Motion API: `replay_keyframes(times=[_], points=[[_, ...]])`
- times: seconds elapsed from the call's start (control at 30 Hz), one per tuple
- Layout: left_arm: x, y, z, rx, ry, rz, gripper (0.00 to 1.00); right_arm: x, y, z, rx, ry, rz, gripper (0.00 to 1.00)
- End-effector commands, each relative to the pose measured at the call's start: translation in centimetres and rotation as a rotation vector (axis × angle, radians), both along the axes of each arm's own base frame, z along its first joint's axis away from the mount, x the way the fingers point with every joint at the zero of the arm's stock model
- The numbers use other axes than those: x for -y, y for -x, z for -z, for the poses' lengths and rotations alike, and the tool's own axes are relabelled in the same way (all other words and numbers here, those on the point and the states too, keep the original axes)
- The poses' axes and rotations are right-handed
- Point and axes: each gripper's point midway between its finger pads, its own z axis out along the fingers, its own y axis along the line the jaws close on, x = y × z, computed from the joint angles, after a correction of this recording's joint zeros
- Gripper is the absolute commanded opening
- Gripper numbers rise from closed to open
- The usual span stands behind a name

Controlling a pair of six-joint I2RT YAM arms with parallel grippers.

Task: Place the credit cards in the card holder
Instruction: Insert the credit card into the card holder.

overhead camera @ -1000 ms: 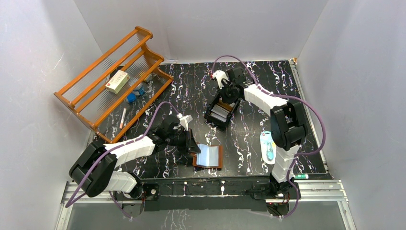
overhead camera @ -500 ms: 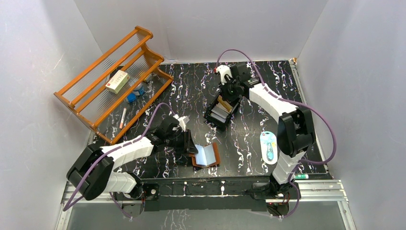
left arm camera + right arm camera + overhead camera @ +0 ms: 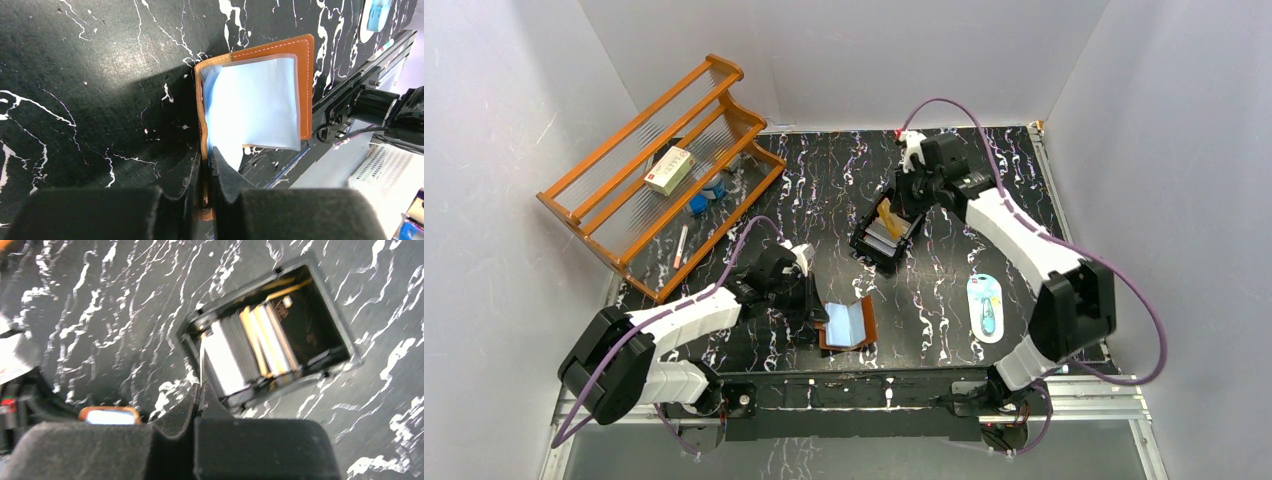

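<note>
The brown card holder [image 3: 852, 324] lies open near the table's front edge, its pale blue sleeves [image 3: 255, 105] facing up. My left gripper [image 3: 206, 156] is shut on its left leather flap and holds that flap upright. It shows from above as the left gripper [image 3: 817, 306]. The other credit cards [image 3: 250, 342], white, grey and gold, stand on edge in a black tray [image 3: 871, 248]. My right gripper [image 3: 200, 389] is shut on one orange-gold credit card [image 3: 886, 215], just above the tray. That card [image 3: 201, 360] shows edge-on between the fingers.
An orange wooden rack [image 3: 624, 215] with a small box [image 3: 669, 169] leans at the back left. A pen [image 3: 681, 246] lies by it. A white-and-blue packet [image 3: 985, 308] lies on the right. The table's metal front rail [image 3: 874, 392] runs just in front of the card holder.
The right gripper has risen, lifting the orange-gold card from the tray. The left gripper has tipped the holder's left flap up and pulled the holder slightly left.
</note>
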Motion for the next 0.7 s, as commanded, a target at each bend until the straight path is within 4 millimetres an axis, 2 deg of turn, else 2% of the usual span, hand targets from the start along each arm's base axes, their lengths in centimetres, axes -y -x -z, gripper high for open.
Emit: replay_keyframes(times=[0.0, 0.2, 0.3, 0.5, 0.67], points=[[0.3, -0.2, -1.0, 0.023, 0.036, 0.003, 0.03, -0.6, 3.6, -3.7, -0.031, -0.182, 0.111, 0.0], [2.0, -0.5, -1.8, -0.006, 0.125, 0.0, 0.0, -0.4, 8.1, -4.9, -0.142, -0.409, 0.252, 0.0], [2.7, -1.0, -2.4, -0.009, 0.153, -0.008, 0.0, -0.5, 10.3, -3.7, -0.262, -0.482, 0.341, 0.0], [3.6, -1.7, -2.4, -0.023, 0.182, -0.021, 0.0, -2.3, 14.3, -1.5, -0.442, -0.628, 0.4, 0.0], [4.5, -1.5, -1.8, -0.06, 0.209, 0.002, 0.01, -2.6, 16.1, 1.5, -0.482, -0.616, 0.44, 0.0]])
